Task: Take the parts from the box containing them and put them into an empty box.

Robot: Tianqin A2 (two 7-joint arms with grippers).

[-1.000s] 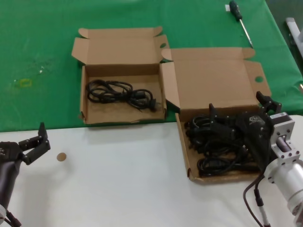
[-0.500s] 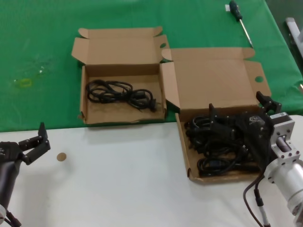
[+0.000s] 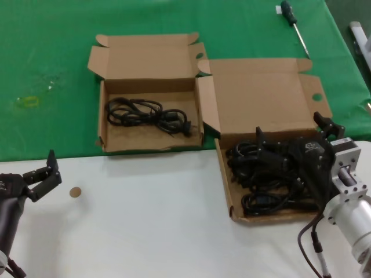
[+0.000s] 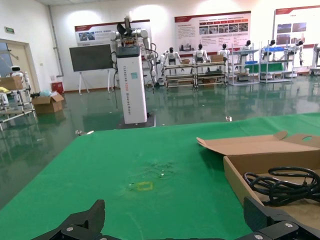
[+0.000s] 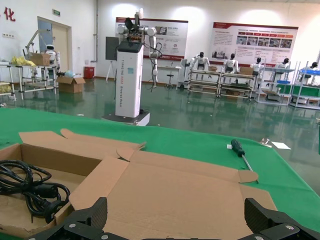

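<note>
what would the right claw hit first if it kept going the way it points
Most likely the raised lid of the larger cardboard box: the right claw sits open over the power cords and faces that lid in its wrist view. Depth is uncertain.

Open cardboard lid [image 5: 170, 195], screwdriver [image 5: 240, 153] beyond

No legible txt: wall posters [image 4: 211, 32] too far to read, mark on right gripper [image 3: 293, 153] housing too small.
</note>
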